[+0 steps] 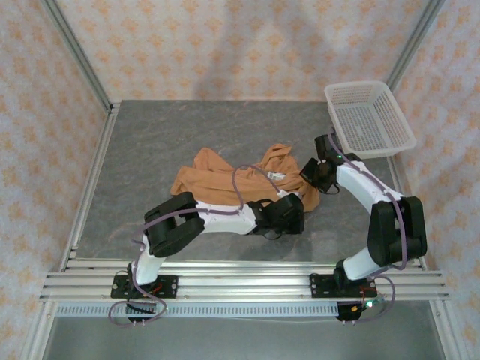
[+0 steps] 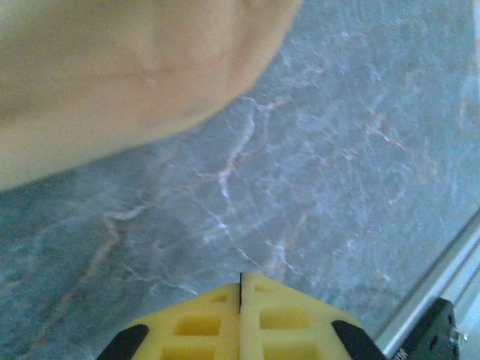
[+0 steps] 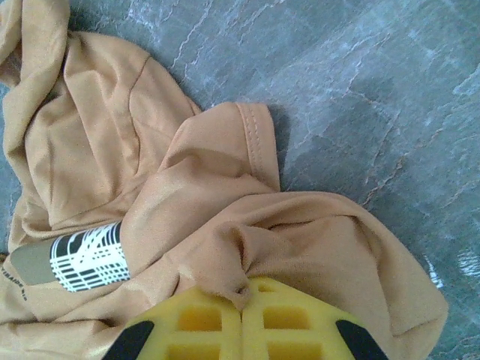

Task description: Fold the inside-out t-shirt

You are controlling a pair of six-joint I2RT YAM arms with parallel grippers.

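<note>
While the inside-out t-shirt [image 1: 217,180] lies crumpled on the grey table [image 1: 150,142], your right gripper [image 3: 241,294] pinches a fold of it at its fingertips; your left gripper [image 2: 241,283], pressed together empty, has the cloth ahead to its left.

Left wrist view: shirt [image 2: 112,67] is a blur at upper left, cut by top and left edges. Right wrist view: label [image 3: 82,259] print unreadable. Overhead, left arm [image 1: 225,217] hides the shirt's lower edge.
</note>
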